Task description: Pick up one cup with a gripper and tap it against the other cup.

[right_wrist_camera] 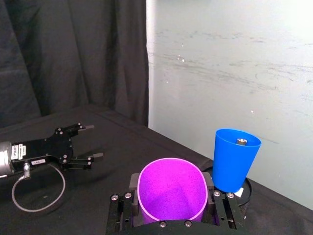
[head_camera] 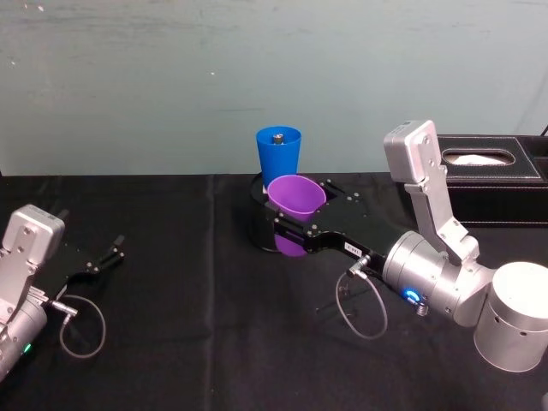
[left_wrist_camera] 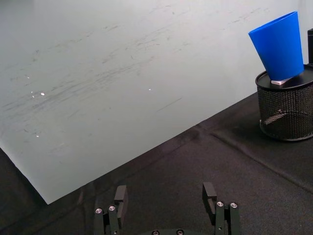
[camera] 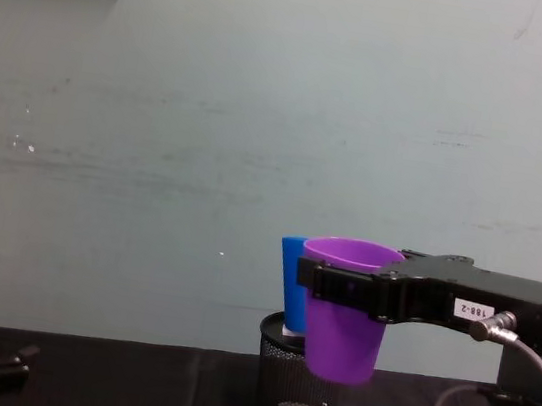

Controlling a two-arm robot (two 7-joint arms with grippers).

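Observation:
The purple cup (head_camera: 295,195) hangs above the table, upright, with my right gripper (head_camera: 291,224) shut on its sides. The right wrist view looks into the purple cup (right_wrist_camera: 171,188), with one of the fingers (right_wrist_camera: 133,182) on either side of it. The blue cup (head_camera: 278,154) stands just behind it on top of a black wire-mesh holder (camera: 294,398). A small metal piece shows in the blue cup's (right_wrist_camera: 234,156) mouth, and a narrow gap separates the two cups there. From the chest, the purple cup (camera: 344,314) overlaps the blue cup (camera: 288,276). My left gripper (head_camera: 107,257) rests open and empty at the far left.
A black tissue box (head_camera: 492,175) stands at the back right behind my right arm. Cable loops (head_camera: 81,325) lie by each wrist. The mesh holder (left_wrist_camera: 286,107) stands on the black cloth in front of a pale wall.

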